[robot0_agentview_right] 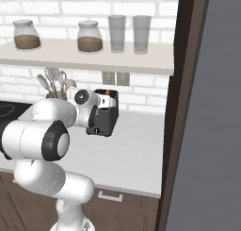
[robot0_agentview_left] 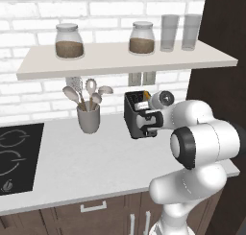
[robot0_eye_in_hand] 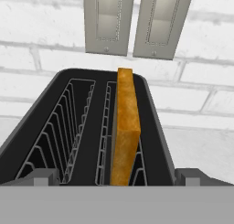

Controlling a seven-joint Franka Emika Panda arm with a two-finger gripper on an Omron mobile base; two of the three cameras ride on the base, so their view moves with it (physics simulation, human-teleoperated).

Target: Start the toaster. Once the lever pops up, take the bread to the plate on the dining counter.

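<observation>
White brick backs our worktop (robot0_agentview_left: pixel 86 157), where the toaster (robot0_agentview_left: pixel 135 115) stands beside a cup (robot0_agentview_left: pixel 89 118) of utensils. We see the arm (robot0_agentview_left: pixel 202 143) folded low, forearm reaching level, with the gripper (robot0_agentview_left: pixel 150 121) at the toaster's near end. In the hand view we look along two slots, and one bread (robot0_eye_in_hand: pixel 125 127) slice stands upright in the right-hand one. Fingertips (robot0_eye_in_hand: pixel 43 177) sit wide at either side, spread apart. Up on the shelf (robot0_agentview_left: pixel 125 59): two jars (robot0_agentview_left: pixel 69 41), two glasses (robot0_agentview_left: pixel 169 32). Two light switches on the wall.
</observation>
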